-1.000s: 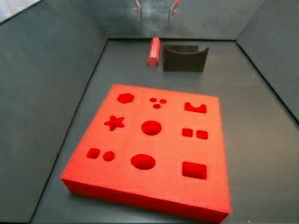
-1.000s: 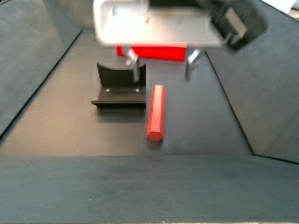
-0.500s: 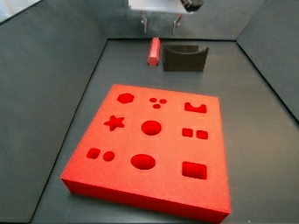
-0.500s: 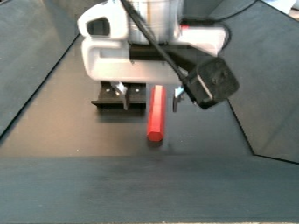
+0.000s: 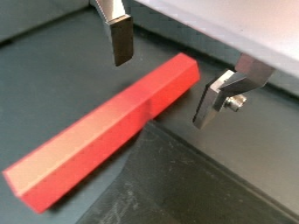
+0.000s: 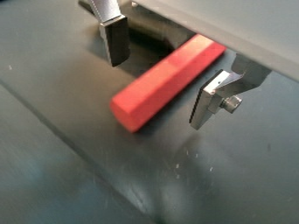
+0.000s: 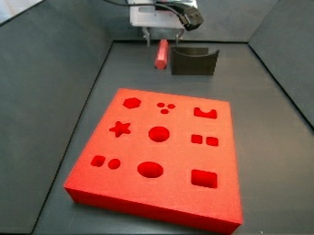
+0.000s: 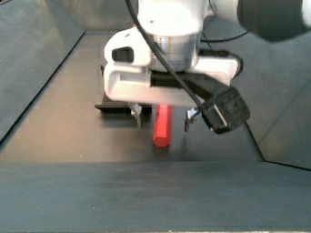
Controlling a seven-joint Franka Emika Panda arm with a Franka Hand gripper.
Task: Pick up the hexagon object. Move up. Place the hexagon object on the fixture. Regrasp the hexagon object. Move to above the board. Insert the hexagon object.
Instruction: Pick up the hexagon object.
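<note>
Beside the fixture (image 7: pixel 194 61), the hexagon bar (image 5: pixel 105 136) lies flat on the floor — the gripper (image 5: pixel 166 66) hangs wide open over its far end, one finger each side, not touching. Closing so near the end risks the bar tipping or slipping — a more central hold would be safer.

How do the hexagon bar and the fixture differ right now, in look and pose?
The hexagon bar is salmon-red; the fixture is dark grey-black. The bar is long and slim, lying flat on the floor; the fixture is a short block standing upright with a notch in its top. The open tool straddles the bar with gaps on both sides; the fixture stands free beside it. Both rest on the dark floor beyond the board.
</note>
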